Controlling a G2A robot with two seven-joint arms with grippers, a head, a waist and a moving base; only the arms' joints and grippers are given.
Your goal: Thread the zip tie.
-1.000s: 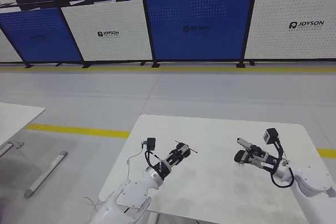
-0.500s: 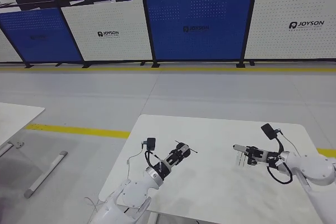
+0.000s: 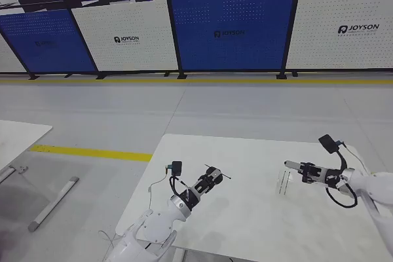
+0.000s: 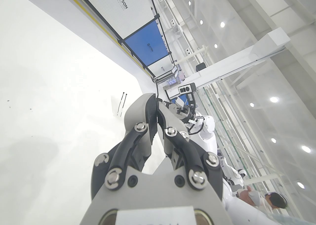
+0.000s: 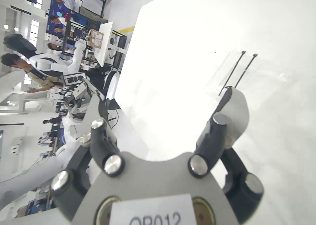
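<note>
**Counter** point(image 3: 249, 216): one. White, smooth and matt, with rounded corners. It occupies the lower centre of the top view.

**Zip ties:** three counted, all thin, straight strips of black plastic.
- One zip tie point(image 3: 224, 175) is at the lower centre-left of the top view. It is clamped crosswise in the left gripper point(image 3: 214, 174), with an end projecting on each side.
- Two loose ties point(image 3: 283, 182) lie right of centre in the top view. They are side by side and parallel, and each ends in a small square head point(image 5: 232, 71) point(image 4: 120, 103).

**Sleeve** point(image 5: 222, 73): one. Clear, glossy plastic, roughly rectangular and flat on the counter. The loose ties rest on it.

**Grippers:** two, with grey metal bodies, black linkages and bright round pins.
- The left gripper point(image 4: 156, 102) is closed. Its ribbed black pads point(image 4: 153, 112) are pressed together on the zip tie.
- The right gripper point(image 5: 163, 95) is open, with its fingers spread wide and nothing between them. In the top view it point(image 3: 290, 164) sits just beside the upper end of the loose ties. It is not touching them.

The held zip tie and the loose ties are well apart.
</note>
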